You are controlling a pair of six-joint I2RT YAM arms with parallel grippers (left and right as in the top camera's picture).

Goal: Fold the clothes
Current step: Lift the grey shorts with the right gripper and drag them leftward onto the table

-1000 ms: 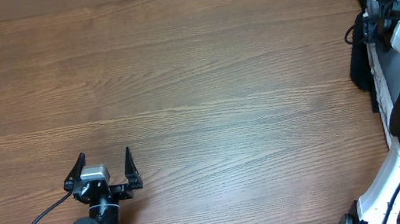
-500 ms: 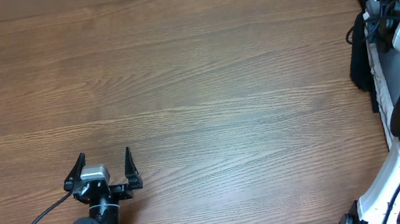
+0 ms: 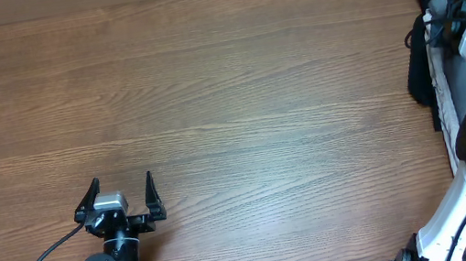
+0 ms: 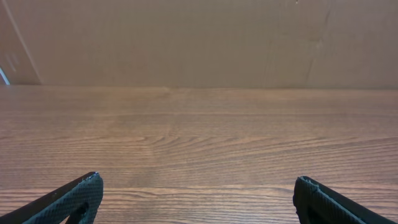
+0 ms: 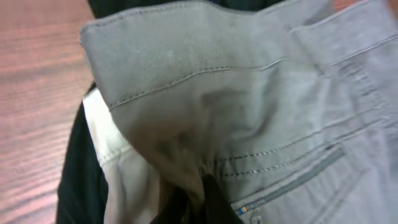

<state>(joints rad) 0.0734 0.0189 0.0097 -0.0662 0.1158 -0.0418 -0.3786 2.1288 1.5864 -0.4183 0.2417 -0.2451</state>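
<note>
The clothes, grey shorts (image 5: 211, 81) with stitched seams and a small coloured tag, fill the right wrist view. From overhead they lie as a grey patch (image 3: 458, 78) at the table's far right edge, partly under the right arm. My right gripper (image 5: 202, 198) is shut, pinching a fold of the grey fabric between its dark fingers. Overhead, its tips are hidden in the pile. At the near left, my left gripper (image 3: 122, 179) rests open over bare wood, nothing between its fingers (image 4: 74, 196).
A dark garment (image 3: 419, 75) and a white cloth (image 5: 124, 177) lie bunched with the shorts at the right edge. The wooden table (image 3: 253, 81) stretches between the arms. A cardboard wall (image 4: 186, 37) stands behind the far edge.
The right gripper has closed onto the shorts' fabric. The right wrist shifted only slightly. The left arm has not moved.
</note>
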